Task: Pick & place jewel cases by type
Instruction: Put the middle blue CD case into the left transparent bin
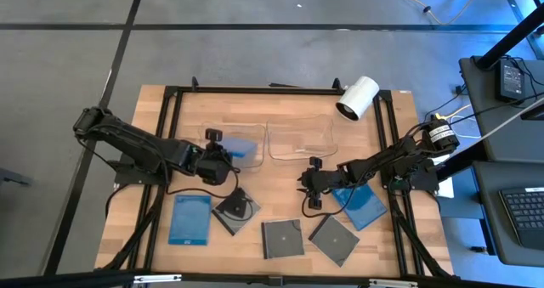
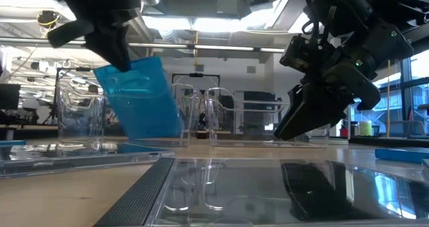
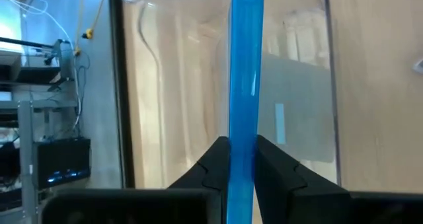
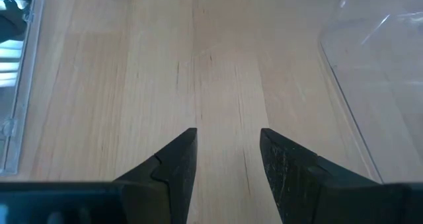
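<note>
A dark grey flat square plastic jewel case [image 2: 315, 180] lies closest, flat on the pale wooden surface [image 1: 280, 173]. Beyond it, the left tool [image 3: 242, 159] is clamped on the edge of a bright blue thin square plastic jewel case [image 3: 246, 78], holding it raised and tilted over the clear shallow plastic tray [image 1: 223, 135] just ahead of its fingers. A second clear tray [image 1: 299, 139] sits beside that one. The right tool [image 4: 228, 161] hangs just above bare wood with its fingers parted and nothing between them; another blue case [image 1: 359, 203] lies just behind it under the arm. Below the left tool rest a blue case [image 1: 189, 218] and a dark one [image 1: 235, 210], with two more dark cases [image 1: 281, 238] further along.
</note>
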`<control>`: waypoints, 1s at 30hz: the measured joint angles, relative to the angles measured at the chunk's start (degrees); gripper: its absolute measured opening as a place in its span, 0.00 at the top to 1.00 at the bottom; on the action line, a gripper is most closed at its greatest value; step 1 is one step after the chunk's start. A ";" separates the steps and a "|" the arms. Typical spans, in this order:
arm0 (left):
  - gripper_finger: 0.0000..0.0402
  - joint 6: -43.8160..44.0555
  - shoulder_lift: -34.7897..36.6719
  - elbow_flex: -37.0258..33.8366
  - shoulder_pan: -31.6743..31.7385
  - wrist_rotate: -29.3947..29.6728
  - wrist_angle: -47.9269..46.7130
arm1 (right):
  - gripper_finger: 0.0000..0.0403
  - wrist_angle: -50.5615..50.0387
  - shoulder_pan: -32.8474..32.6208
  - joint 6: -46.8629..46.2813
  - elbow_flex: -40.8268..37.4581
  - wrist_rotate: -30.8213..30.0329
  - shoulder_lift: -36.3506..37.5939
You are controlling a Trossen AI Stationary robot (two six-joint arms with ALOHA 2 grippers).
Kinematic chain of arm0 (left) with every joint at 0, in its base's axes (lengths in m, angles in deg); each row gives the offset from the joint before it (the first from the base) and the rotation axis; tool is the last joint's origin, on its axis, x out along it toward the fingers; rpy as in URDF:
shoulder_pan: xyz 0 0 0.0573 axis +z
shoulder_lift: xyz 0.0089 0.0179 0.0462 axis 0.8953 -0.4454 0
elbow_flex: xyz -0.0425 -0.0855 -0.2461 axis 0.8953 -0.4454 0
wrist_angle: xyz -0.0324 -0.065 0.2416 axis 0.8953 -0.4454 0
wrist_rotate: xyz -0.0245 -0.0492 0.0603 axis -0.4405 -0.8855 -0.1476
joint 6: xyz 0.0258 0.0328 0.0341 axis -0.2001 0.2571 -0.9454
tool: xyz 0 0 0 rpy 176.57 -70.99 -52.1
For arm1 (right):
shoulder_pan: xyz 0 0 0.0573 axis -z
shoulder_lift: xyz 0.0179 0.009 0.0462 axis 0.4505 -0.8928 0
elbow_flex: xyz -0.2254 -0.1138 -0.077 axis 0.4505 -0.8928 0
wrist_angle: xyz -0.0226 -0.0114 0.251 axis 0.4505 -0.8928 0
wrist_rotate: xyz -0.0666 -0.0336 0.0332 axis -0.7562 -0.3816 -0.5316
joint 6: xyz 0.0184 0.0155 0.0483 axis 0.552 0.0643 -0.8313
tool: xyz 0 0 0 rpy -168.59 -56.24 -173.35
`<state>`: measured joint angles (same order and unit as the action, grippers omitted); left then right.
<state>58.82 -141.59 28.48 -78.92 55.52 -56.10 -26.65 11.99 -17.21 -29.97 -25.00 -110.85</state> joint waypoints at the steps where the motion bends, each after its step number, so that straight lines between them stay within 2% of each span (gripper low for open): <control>1: 0.90 0.00 0.29 0.46 -0.01 0.45 0.06 | 0.58 0.00 0.00 -0.01 0.00 0.02 0.00; 6: 0.90 -0.34 4.06 1.61 -0.01 2.15 -0.41 | 0.58 0.02 0.00 -0.28 0.00 0.02 0.00; 13: 0.90 3.12 17.95 -0.65 0.00 3.31 2.66 | 0.58 -0.20 -0.02 -1.63 0.00 0.02 0.00; 22: 0.90 0.08 35.19 -12.52 0.01 1.34 18.00 | 0.58 0.09 -0.01 -1.68 0.00 0.02 0.00; 30: 0.90 -1.87 44.02 -24.71 1.40 0.68 28.10 | 0.58 0.07 0.00 -1.54 0.00 0.02 0.00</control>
<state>56.95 -97.57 3.77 -77.52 56.20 -28.00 -26.59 11.99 -18.75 -29.97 -24.98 -110.85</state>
